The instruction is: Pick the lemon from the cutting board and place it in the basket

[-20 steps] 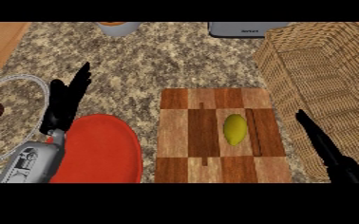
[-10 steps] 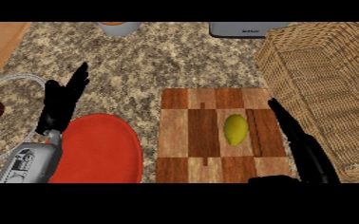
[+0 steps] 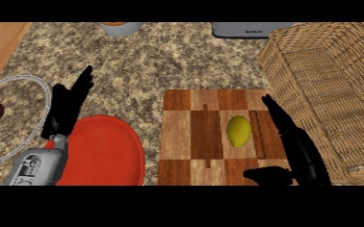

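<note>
We see the lemon (image 3: 239,131) lying on the cutting board (image 3: 192,139), right of the board's middle and untouched. Our right hand (image 3: 298,146) stretches over the board's right side just beside the lemon, fingers (image 3: 274,108) straight, thumb out, holding nothing. The basket (image 3: 320,81) stands right of the board. Left of the board, our left hand (image 3: 68,108) rests open above the red plate (image 3: 107,149) on the table (image 3: 177,57).

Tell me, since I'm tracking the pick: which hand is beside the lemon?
The right hand, fingers straight over the cutting board, just right of the lemon. The left hand rests far left.
</note>
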Motion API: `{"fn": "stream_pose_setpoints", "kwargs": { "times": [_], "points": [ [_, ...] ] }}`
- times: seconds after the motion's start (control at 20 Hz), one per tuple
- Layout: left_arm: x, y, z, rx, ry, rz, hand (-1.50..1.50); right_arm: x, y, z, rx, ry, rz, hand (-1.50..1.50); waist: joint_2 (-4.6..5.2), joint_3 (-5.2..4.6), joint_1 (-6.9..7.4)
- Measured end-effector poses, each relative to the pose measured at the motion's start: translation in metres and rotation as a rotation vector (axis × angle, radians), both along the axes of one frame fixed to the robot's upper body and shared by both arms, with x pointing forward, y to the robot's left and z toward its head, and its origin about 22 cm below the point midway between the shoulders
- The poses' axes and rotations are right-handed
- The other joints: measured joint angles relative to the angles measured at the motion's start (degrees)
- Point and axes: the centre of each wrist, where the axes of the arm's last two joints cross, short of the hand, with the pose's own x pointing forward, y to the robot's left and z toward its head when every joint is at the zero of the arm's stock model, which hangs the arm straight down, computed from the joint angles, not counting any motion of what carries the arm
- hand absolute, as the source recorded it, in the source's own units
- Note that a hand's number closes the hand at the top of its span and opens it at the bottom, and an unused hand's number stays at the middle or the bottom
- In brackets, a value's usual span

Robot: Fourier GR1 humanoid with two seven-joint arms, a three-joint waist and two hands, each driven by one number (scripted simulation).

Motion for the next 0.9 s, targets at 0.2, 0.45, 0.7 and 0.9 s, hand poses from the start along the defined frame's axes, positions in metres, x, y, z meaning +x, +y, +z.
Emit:
{"fn": "stream_pose_setpoints", "kwargs": {
  "times": [0.2, 0.45, 0.7, 0.9],
  "points": [
    [0.001, 0.004, 0.0, -0.002, -0.006, 0.005, 0.0, 0.006, 0.013, -0.008, 0.002, 0.0, 0.002, -1.5, 0.01, 0.0, 0.01],
    [0.001, 0.007, 0.0, -0.002, -0.004, 0.008, 0.0, 0.017, 0.019, -0.017, 0.005, 0.018, 0.001, -1.5, 0.0, 0.0, 0.02],
    [0.008, 0.006, -0.003, -0.003, -0.004, 0.003, 0.0, 0.023, 0.023, -0.034, 0.003, 0.055, 0.004, -1.5, 0.02, -0.02, -0.01],
    [0.005, 0.0, -0.005, -0.002, -0.009, 0.005, 0.0, 0.024, 0.029, -0.038, 0.007, 0.07, 0.009, -1.5, 0.0, -0.01, 0.01]
  ]
}}
